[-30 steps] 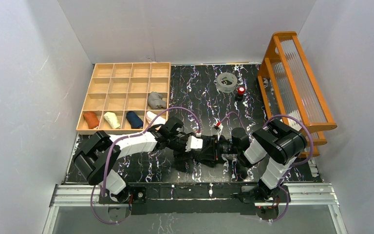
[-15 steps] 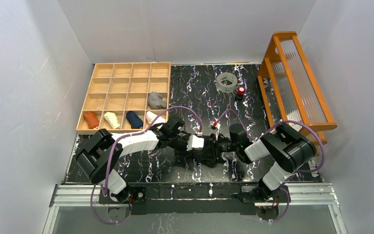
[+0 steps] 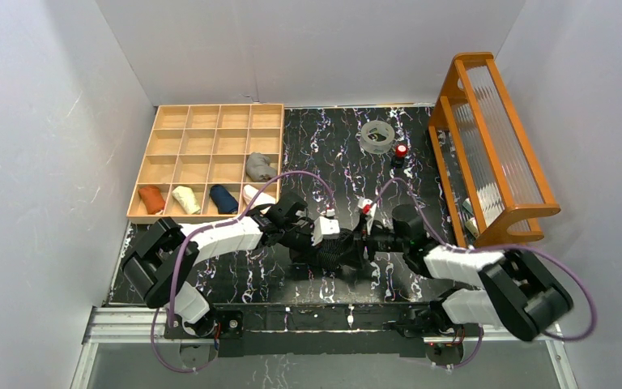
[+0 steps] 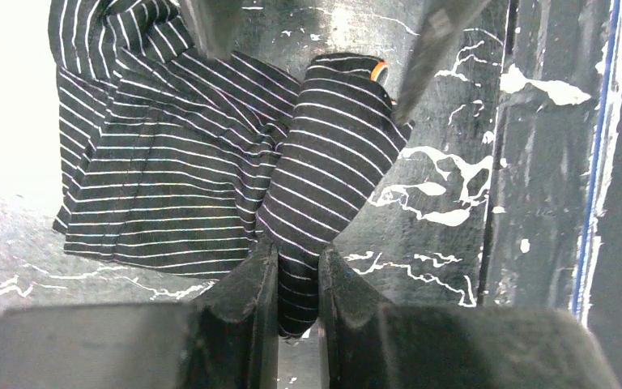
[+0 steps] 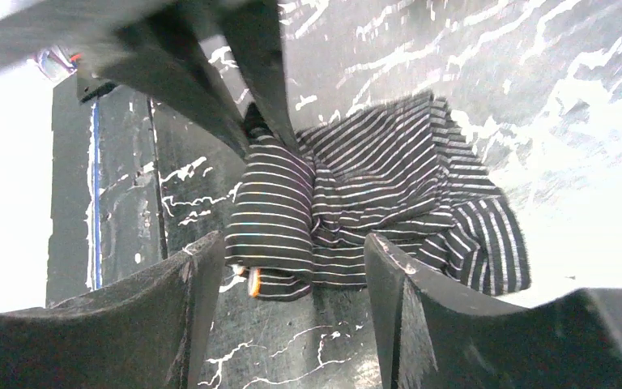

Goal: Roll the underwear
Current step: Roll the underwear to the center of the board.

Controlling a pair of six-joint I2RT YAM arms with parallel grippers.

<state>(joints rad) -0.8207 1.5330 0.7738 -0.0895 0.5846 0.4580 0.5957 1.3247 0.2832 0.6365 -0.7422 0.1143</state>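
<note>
While the L gripper (image 4: 298, 271) was clamped on one end of a rolled fold of the black striped underwear (image 4: 170, 178), the R gripper (image 5: 291, 247) had fingers apart, straddling the opposite end w/o pinching. Garment lay on the black marbled table (image 3: 332, 146), btwn both arms.

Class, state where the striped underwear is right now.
In the top view, the striped underwear lies at the near middle of the table, its folded end pinched by the left gripper, the right gripper open over it.
</note>
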